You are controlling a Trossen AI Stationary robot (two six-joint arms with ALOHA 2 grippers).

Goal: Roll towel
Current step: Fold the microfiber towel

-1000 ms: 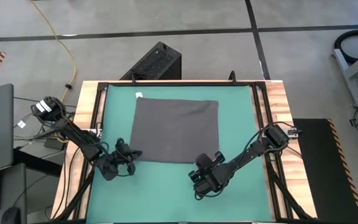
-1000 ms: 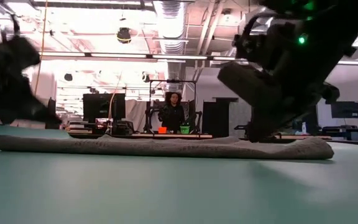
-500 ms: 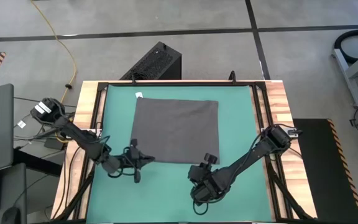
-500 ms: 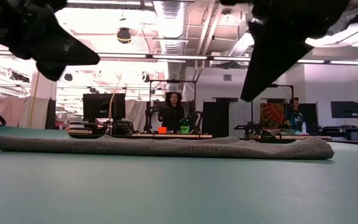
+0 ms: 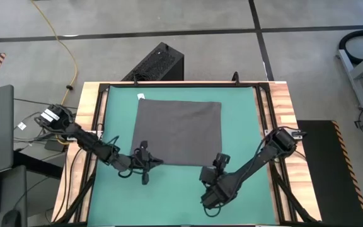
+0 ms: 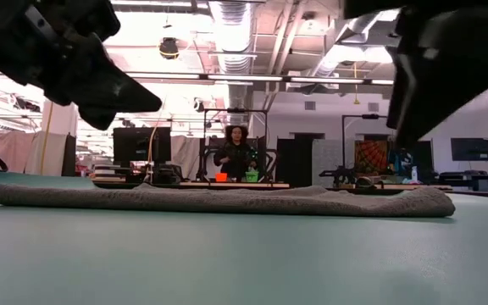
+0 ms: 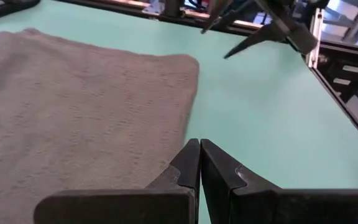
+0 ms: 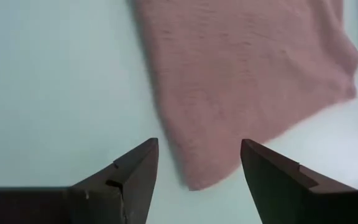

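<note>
- Overhead first: towel spread flat and unrolled on the green mat, small white tag at its far left corner. Left gripper just at the near left corner of the cloth, right gripper just off the near right corner, over bare mat. Judged an approach step, both arms lining up on the near edge, rolling not yet begun.
- Level with the table: towel seen edge-on as a low flat strip across the mat. Both arms dark shapes raised above it, neither touching the cloth. Person far back in the room, well apart from the work.
- From the left wrist: left gripper pinched shut on nothing, tips pointing past the towel's edge, cloth beside the fingers rather than between them. Needs to spread its fingers before any grasp.
- From the right wrist: right gripper spread wide and empty, towel's corner lying ahead, roughly in line with the gap. Next move, as a judgement: lower onto that corner, close on the near edge, left doing the same, then turn the edge over toward the far side evenly.
</note>
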